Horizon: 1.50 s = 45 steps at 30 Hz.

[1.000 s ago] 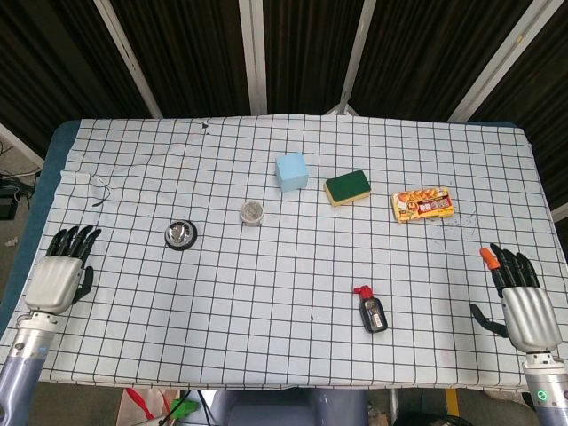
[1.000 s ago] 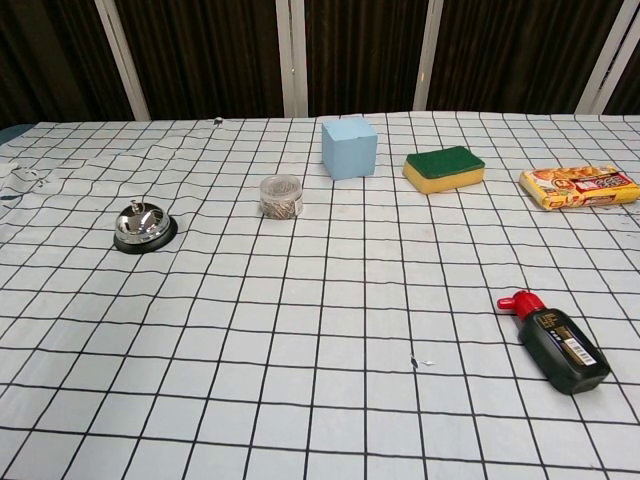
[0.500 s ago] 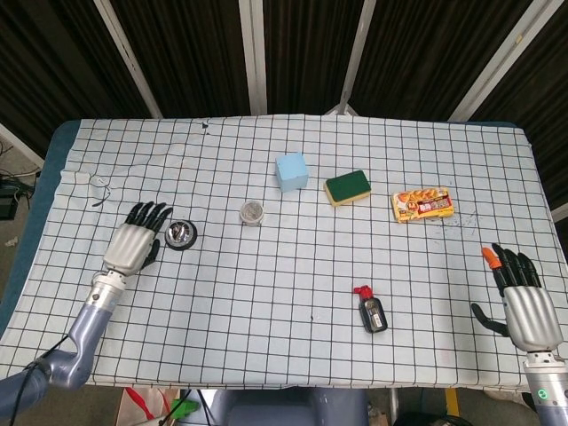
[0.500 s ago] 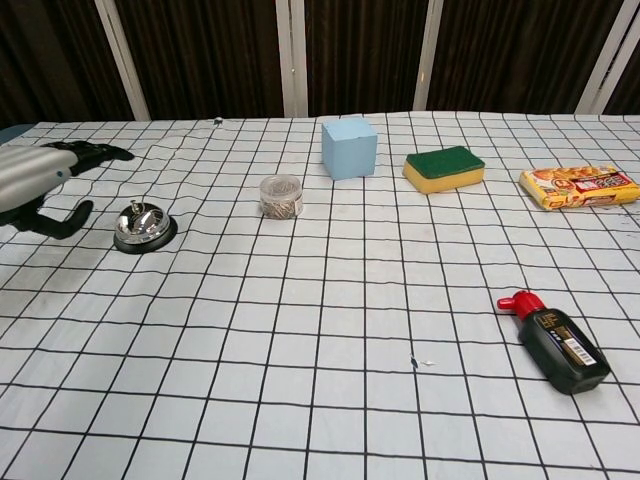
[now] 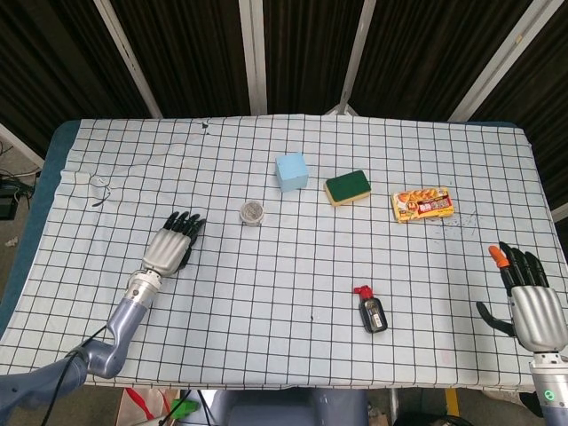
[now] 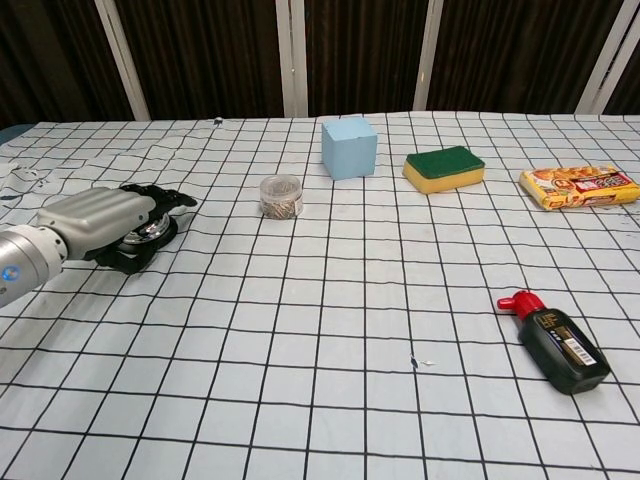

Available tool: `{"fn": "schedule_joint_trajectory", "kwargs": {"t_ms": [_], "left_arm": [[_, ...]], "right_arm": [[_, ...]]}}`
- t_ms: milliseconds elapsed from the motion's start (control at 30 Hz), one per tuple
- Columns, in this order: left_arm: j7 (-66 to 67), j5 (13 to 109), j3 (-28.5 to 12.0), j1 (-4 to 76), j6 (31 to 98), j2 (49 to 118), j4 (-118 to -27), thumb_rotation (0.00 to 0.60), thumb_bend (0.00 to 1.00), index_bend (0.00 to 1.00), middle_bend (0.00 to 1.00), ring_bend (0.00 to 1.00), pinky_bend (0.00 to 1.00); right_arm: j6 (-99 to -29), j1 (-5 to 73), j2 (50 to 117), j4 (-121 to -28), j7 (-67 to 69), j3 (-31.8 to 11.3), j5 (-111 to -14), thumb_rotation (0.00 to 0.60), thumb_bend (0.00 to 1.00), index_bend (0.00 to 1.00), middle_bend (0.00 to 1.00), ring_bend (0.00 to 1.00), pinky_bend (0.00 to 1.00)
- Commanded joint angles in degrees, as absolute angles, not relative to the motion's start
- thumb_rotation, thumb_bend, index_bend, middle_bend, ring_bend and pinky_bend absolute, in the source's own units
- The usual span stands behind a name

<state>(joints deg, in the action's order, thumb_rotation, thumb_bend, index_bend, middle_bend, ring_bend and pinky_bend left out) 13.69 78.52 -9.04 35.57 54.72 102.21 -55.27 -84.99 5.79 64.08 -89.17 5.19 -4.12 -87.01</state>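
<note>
1. My left hand (image 5: 174, 241) has moved right since half a second ago and now lies flat over the small chrome call bell on its black base (image 6: 152, 232), fingers stretched out together. I cannot tell whether they press it.
2. The head view hides the bell wholly under my hand; the chest view shows its rim and base beneath my palm, at the left of the white checked tablecloth (image 5: 266, 293).
3. Further right and farther off stands the small clear round jar (image 5: 253, 212), unchanged.
4. The black bottle with a red cap (image 5: 372, 311) lies near, right of centre.
5. My right hand (image 5: 531, 300) hovers at the near right edge, fingers spread, empty, slightly nearer than before; only the head view shows it.
</note>
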Motion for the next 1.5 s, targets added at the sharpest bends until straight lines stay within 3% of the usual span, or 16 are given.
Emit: {"fn": "schedule_joint_trajectory", "kwargs": {"t_ms": [33, 233, 400, 833, 1100, 1267, 1500], "left_arm": [[14.0, 78.5, -8.3, 35.7, 54.8, 103.2, -54.0, 0.600, 0.85, 0.04, 0.04, 0.00, 0.01], [13.7, 77.6, -7.9, 36.0, 53.7, 104.0, -52.0, 0.600, 0.85, 0.04, 0.04, 0.00, 0.01], [14.4, 78.6, -8.4, 36.2, 56.8, 102.6, -54.6, 0.600, 0.85, 0.04, 0.04, 0.00, 0.01], [23.4, 79.2, -10.4, 30.8, 70.3, 87.7, -80.1, 0.600, 0.85, 0.04, 0.04, 0.00, 0.01], [25.7, 79.3, -2.8, 17.5, 82.4, 74.1, -97.6, 0.600, 0.85, 0.04, 0.05, 0.00, 0.01], [21.3, 79.2, 0.6, 12.6, 85.0, 70.4, -99.0, 0.600, 0.85, 0.04, 0.05, 0.00, 0.01], [15.6, 78.4, 1.0, 9.1, 86.8, 68.6, -97.5, 0.600, 0.85, 0.04, 0.04, 0.00, 0.01]], "right_arm": [[-85.1, 5.7, 64.0, -89.1, 5.4, -4.1, -87.1, 0.600, 0.30, 0.08, 0.00, 0.02, 0.00], [-85.6, 5.6, 63.9, -89.1, 5.9, -4.2, -87.3, 0.600, 0.31, 0.08, 0.00, 0.02, 0.00], [-85.6, 5.6, 64.0, -89.2, 5.7, -4.2, -87.4, 0.600, 0.30, 0.08, 0.00, 0.02, 0.00], [-85.7, 5.7, 64.0, -89.3, 5.6, -4.1, -87.9, 0.600, 0.30, 0.08, 0.00, 0.02, 0.00], [-85.7, 5.7, 64.1, -89.4, 5.5, -4.1, -88.0, 0.600, 0.30, 0.08, 0.00, 0.02, 0.00], [-85.5, 5.9, 64.2, -89.7, 4.9, -3.9, -88.4, 0.600, 0.30, 0.08, 0.00, 0.02, 0.00], [-84.9, 6.1, 64.5, -90.0, 3.6, -3.6, -88.4, 0.600, 0.30, 0.08, 0.00, 0.02, 0.00]]}}
